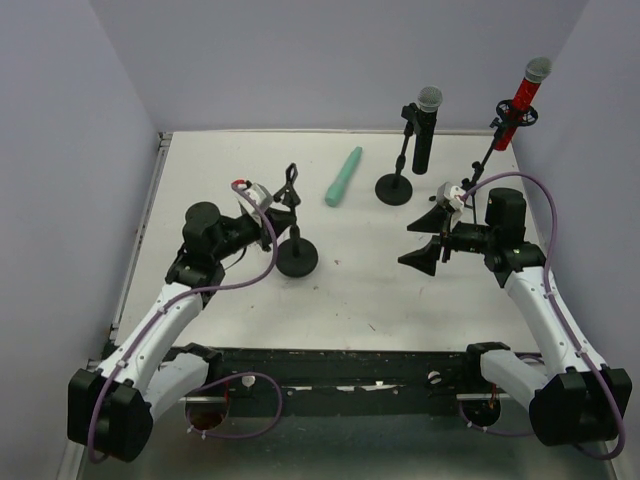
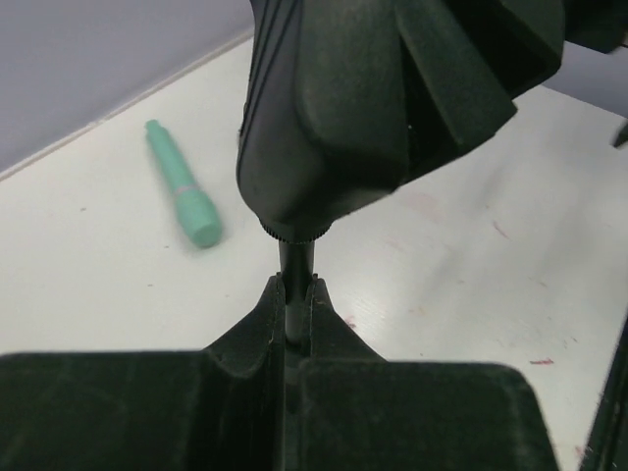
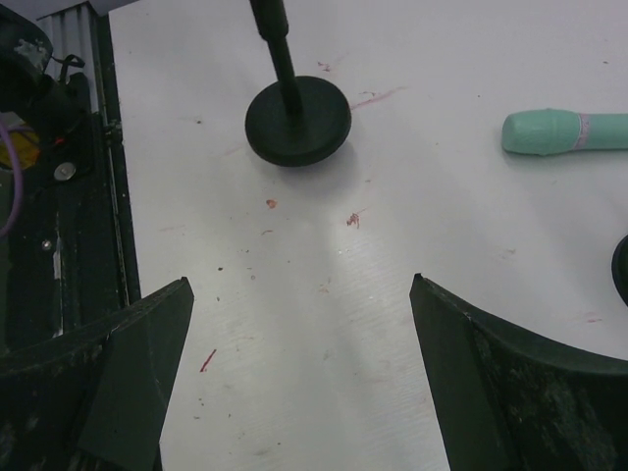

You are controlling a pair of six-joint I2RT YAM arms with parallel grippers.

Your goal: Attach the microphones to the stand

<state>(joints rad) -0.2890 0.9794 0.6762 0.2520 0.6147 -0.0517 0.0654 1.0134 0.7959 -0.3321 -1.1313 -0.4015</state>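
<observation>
Left gripper [image 1: 278, 213] was clamped hard on the thin pole of the near stand [image 1: 297, 258], left of centre and nearer the front edge of the table [image 1: 220, 160] than the other stands. From the left wrist, the fingers [image 2: 255, 339] were pinched together around that pole [image 2: 294, 270], right under the stand's bulky black clip [image 2: 373, 98].

Over to the right gripper [image 1: 430, 241]: jaws spread wide apart, nothing between them, high over the table toward the right edge. Its own camera looked out between the fingers [image 3: 108, 383] at bare tabletop, with the near stand's round base [image 3: 297, 120] beyond.

And the holders: the middle stand [image 1: 394, 188], toward the far edge and right of centre, had the black microphone [image 1: 424, 135] sitting upright in its clip, silver head up. The far-right stand [image 1: 485, 160], up by the far right corner, carried the red microphone [image 1: 521, 98] tilted in its clip, silver head topmost.

The mint-green microphone [image 1: 343, 177] lay flat on the table toward the far edge, between the near stand and the middle stand, touching neither.
</observation>
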